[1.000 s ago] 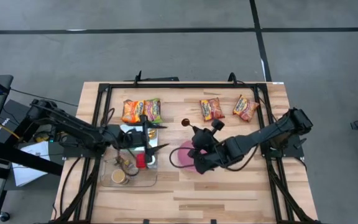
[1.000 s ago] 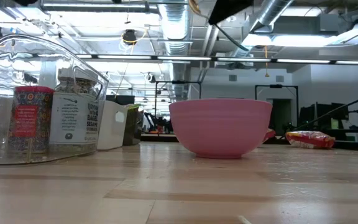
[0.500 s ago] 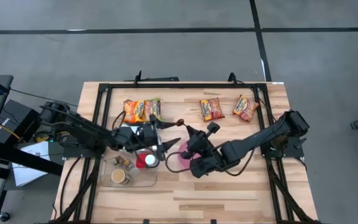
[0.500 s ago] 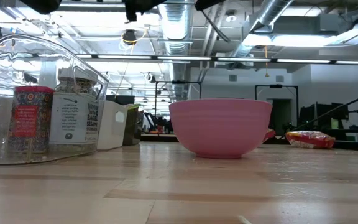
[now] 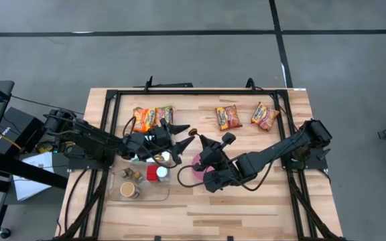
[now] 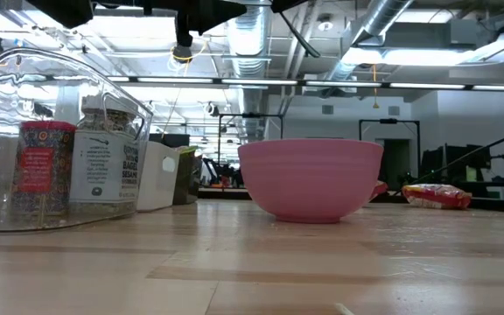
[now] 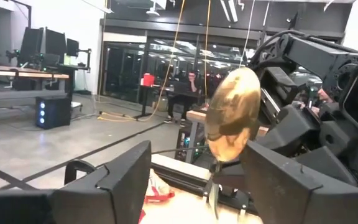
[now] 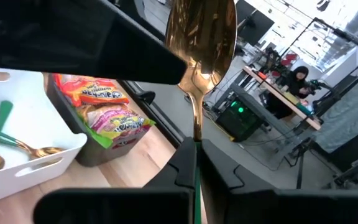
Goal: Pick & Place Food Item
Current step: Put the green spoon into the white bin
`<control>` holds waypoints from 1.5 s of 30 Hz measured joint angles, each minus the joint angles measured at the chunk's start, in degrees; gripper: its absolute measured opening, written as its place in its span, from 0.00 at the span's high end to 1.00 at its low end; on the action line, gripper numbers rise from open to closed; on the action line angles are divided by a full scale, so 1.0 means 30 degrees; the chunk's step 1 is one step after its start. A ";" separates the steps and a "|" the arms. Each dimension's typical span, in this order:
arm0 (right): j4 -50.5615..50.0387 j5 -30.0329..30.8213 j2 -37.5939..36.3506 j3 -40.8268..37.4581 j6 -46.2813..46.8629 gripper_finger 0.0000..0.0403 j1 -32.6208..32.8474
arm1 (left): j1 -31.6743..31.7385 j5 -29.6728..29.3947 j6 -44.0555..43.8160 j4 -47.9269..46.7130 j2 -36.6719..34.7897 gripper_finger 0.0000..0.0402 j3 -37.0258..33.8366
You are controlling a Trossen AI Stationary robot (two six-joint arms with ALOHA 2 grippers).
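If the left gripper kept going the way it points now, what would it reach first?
Probably the gold spoon held upright by the right gripper. It stands between the left gripper open jaws, with the right arm just behind; how far off is unclear.

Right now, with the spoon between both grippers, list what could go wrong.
1. The right gripper pinches only the thin handle of the gold spoon; it could twist or slip.
2. The left gripper, fingers spread around the spoon's bowl, sits very near the right arm; they could collide.
3. A dropped spoon might miss the pink bowl and land by the clear container.
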 joint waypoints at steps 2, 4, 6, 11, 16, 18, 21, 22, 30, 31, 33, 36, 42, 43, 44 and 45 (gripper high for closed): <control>0.0161 -0.0031 0.0000 0.0000 -0.0005 1.00 0.0000 | 0.0004 0.0000 0.0000 0.0105 0.0000 0.44 0.0000; 0.0329 -0.0143 0.0000 0.0000 -0.0007 1.00 -0.0015 | 0.0006 0.0000 0.0010 0.0339 0.0000 0.47 0.0000; 0.0426 -0.0168 0.0000 0.0000 -0.0007 1.00 -0.0015 | 0.0000 0.0000 0.0019 0.0504 0.0000 0.49 0.0000; 0.0517 -0.1101 0.0000 0.0000 -0.0007 1.00 -0.0179 | 0.0094 0.0094 0.0066 0.0534 0.0000 0.55 0.0000; 0.0517 -0.1196 0.0000 0.0000 -0.0007 1.00 -0.0256 | 0.0270 0.0138 0.0066 0.0541 0.0000 0.62 0.0000; 0.0517 -0.1196 0.0000 0.0000 -0.0007 1.00 -0.0270 | 0.0277 0.0146 0.0140 0.0541 0.0000 0.67 0.0000; 0.0517 -0.1196 0.0000 0.0000 -0.0007 1.00 -0.0255 | 0.0262 0.0182 0.0404 0.0529 0.0000 0.81 0.0000; 0.0521 -0.1207 0.0000 0.0000 0.0000 1.00 -0.0255 | 0.0265 0.0149 0.0626 0.0520 0.0000 0.87 0.0000; 0.0546 -0.1217 0.0000 -0.0189 0.0087 0.94 -0.0226 | 0.0272 0.0344 0.1637 0.0425 -0.0022 0.99 -0.0007; 0.0525 -0.1217 0.0000 -0.0245 0.0094 0.92 -0.0226 | 0.0270 0.0288 0.1715 0.0442 -0.0022 0.99 -0.0007; 0.0503 -0.1236 0.0000 -0.0344 0.0133 0.88 -0.0226 | 0.0270 0.0002 0.2042 0.0437 -0.0022 0.99 -0.0007; 0.0490 -0.1775 -0.0001 -0.0350 0.0138 0.81 -0.0132 | 0.0218 -0.0825 0.2779 0.0359 -0.0022 0.99 -0.0007; -0.0736 -0.1410 -0.0017 -0.0350 0.0186 0.62 0.0483 | 0.0175 -0.1725 0.4629 -0.0564 -0.0036 0.99 -0.0007; -0.1244 -0.1184 -0.0054 -0.0350 0.0426 0.59 0.0651 | 0.0175 -0.1727 0.4844 -0.0896 -0.0054 0.99 -0.0007; -0.1799 -0.0993 -0.0094 -0.0350 0.0763 0.55 0.0809 | 0.0175 -0.1727 0.5222 -0.1329 -0.0138 0.99 -0.0007; -0.2450 -0.0738 -0.0113 -0.0350 0.1219 0.52 0.0945 | 0.0134 -0.1726 0.5422 -0.1935 -0.0352 0.99 -0.0007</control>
